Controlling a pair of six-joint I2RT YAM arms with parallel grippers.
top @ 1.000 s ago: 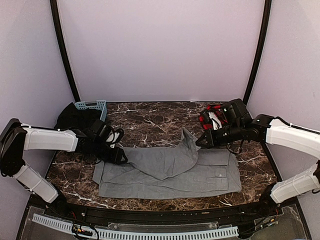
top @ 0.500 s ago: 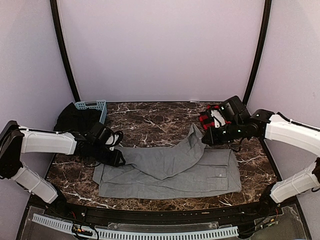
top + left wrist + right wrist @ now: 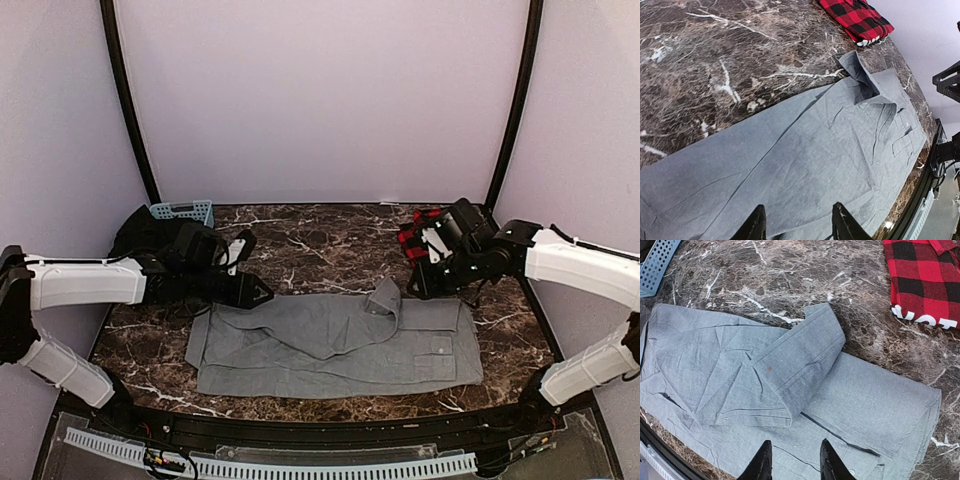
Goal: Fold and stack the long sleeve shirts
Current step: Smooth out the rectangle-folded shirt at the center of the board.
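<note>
The grey shirt [image 3: 330, 345] lies flat across the front of the marble table [image 3: 310, 245], with one sleeve [image 3: 795, 365] folded over its body and the cuff near its back edge. The red-and-black plaid shirt [image 3: 413, 232] sits folded at the back right, white lettering [image 3: 920, 317] along its near edge. My left gripper [image 3: 258, 292] hovers open over the grey shirt's left back edge, nothing between its fingers [image 3: 798, 220]. My right gripper [image 3: 418, 285] hangs open just above the shirt's right back edge, empty [image 3: 794, 455], between the folded sleeve and the plaid shirt.
A light blue perforated basket [image 3: 182, 211] stands at the back left with a black cloth heap [image 3: 140, 238] beside it. The table's front edge [image 3: 330, 405] runs just below the grey shirt. Black frame posts rise at both back corners.
My right gripper opened and let go of the sleeve, which dropped onto the grey shirt with its end still raised. My left gripper lifted off the shirt's left edge and moved right and back.
</note>
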